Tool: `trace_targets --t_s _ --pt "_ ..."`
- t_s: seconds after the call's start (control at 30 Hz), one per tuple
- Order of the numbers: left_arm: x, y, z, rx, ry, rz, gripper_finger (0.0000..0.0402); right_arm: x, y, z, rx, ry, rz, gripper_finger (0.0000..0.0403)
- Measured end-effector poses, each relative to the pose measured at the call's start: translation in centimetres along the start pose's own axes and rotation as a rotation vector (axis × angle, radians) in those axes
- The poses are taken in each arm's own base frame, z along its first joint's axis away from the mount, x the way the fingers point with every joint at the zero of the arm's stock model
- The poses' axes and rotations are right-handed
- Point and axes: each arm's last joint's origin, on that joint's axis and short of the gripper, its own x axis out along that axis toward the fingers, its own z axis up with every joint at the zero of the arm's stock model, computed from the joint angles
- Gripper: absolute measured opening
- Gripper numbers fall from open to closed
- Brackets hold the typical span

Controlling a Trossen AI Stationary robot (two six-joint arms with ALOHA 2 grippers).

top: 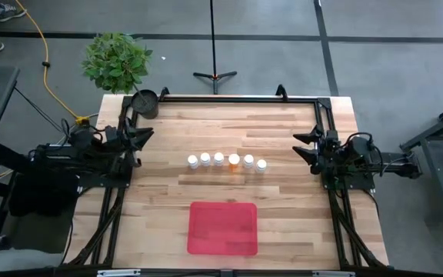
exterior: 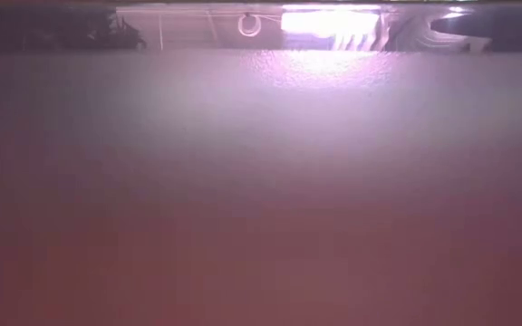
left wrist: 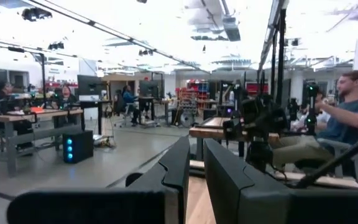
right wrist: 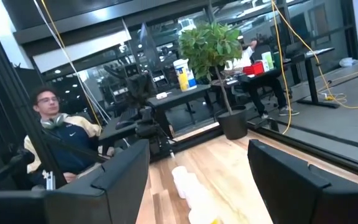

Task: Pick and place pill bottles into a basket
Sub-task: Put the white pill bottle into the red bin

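Six small pill bottles with white caps stand upright in a row at the middle of the wooden table; the fourth from the left has an orange body. The red tray lies flat near the table's near edge, with nothing in it. My left gripper hovers at the table's left side; its fingers stand almost together, holding nothing. My right gripper is at the table's right side, open and empty, pointing at the row of bottles. The low view shows only a reddish blur.
A small dark round pot with a green plant stands at the table's far left corner. A black frame runs along the table's far edge and sides. People sit at desks in the room beyond the table.
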Motion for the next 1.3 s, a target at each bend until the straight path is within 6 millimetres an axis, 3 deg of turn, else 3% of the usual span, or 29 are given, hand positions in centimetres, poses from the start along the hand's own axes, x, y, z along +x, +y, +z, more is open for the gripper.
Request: trace_targets --t_s 0.2,0.53,0.83,1.07,1.3 --pt "0.8 0.4 4.2 -0.04 0.066 0.076 0.0083 0.0 0.0 -0.1 0.017 0.007 -0.006 0.0263" --pt "4.4 -0.1 12.0 0.133 0.212 0.079 0.0083 0.0 -0.2 -0.7 0.077 0.071 -0.02 0.0263" --pt "7.8 -1.1 16.3 0.302 0.584 0.042 0.0083 0.0 -0.2 -0.8 0.074 0.086 -0.023 0.0263" --pt "8.9 -1.5 19.5 0.34 0.835 -0.062 0.0083 0.0 -0.2 -0.9 0.073 0.097 -0.013 0.0263" --pt "9.3 -2.0 21.0 0.266 0.852 -0.225 0.0083 0.0 -0.2 -0.9 0.073 0.097 -0.013 0.0263"
